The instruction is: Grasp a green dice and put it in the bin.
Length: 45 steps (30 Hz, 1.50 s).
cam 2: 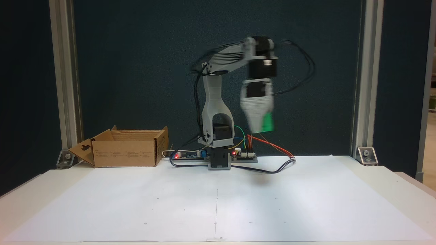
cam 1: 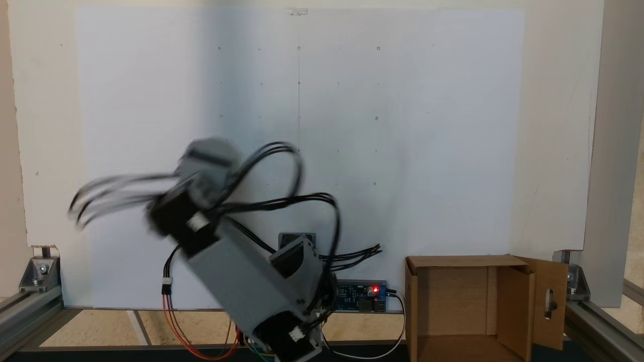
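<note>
The gripper [cam 2: 260, 127] was seen raised well above the table [cam 2: 306, 190], blurred, with the green dice [cam 2: 266, 123] clamped at its tip. The bin [cam 2: 126, 149] was seen open at the table's back edge, well apart from the gripper.

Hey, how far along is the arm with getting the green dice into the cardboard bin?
Done: the green dice is off the table, raised in the air at the blurred pincer. In hand: carrying it, the arm being motion-smeared in both fixed views. Left: reaching the bin, which stands open at the left of this fixed view, and dropping the dice in.
</note>
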Tool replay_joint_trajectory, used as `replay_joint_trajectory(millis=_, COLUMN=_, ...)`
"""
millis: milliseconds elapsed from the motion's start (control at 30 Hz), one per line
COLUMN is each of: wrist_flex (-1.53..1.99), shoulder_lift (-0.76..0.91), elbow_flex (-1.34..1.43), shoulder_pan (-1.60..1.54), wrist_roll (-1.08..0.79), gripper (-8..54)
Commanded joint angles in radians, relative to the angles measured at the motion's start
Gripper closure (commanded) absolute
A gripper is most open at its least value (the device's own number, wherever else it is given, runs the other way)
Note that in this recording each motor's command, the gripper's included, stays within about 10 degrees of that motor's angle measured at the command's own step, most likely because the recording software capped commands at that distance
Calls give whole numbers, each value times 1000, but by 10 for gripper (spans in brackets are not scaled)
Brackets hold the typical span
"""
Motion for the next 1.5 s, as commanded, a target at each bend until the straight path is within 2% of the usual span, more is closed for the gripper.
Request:
replay_joint_trajectory(millis=0, wrist_flex=-44, shoulder_lift=6, elbow_flex=-64, shoulder_pan=150, wrist_roll=-168, gripper=340)
replay_joint_trajectory(millis=467, wrist_flex=-213, shoulder_lift=9, elbow_flex=-63, shoulder_pan=1132, wrist_roll=-595, gripper=340)
replay_joint_trajectory(millis=833, wrist_flex=-270, shoulder_lift=-2, elbow_flex=-156, shoulder_pan=1913, wrist_roll=-1049, gripper=340)
replay_joint_trajectory(millis=1000, wrist_flex=-265, shoulder_lift=-101, elbow_flex=-155, shoulder_pan=2149, wrist_roll=-1245, gripper=340)
replay_joint_trajectory(millis=1100, wrist_flex=-272, shoulder_lift=-222, elbow_flex=-155, shoulder_pan=2306, wrist_roll=-1378, gripper=340)
replay_joint_trajectory(millis=1233, wrist_flex=-327, shoulder_lift=-324, elbow_flex=-155, shoulder_pan=2378, wrist_roll=-1428, gripper=340)
replay_joint_trajectory(millis=1267, wrist_flex=-333, shoulder_lift=-347, elbow_flex=-155, shoulder_pan=2387, wrist_roll=-1428, gripper=270)
replay_joint_trajectory(millis=1300, wrist_flex=-341, shoulder_lift=-370, elbow_flex=-155, shoulder_pan=2391, wrist_roll=-1428, gripper=155)
replay_joint_trajectory(millis=1467, wrist_flex=-440, shoulder_lift=-397, elbow_flex=-155, shoulder_pan=2391, wrist_roll=-1424, gripper=-11)
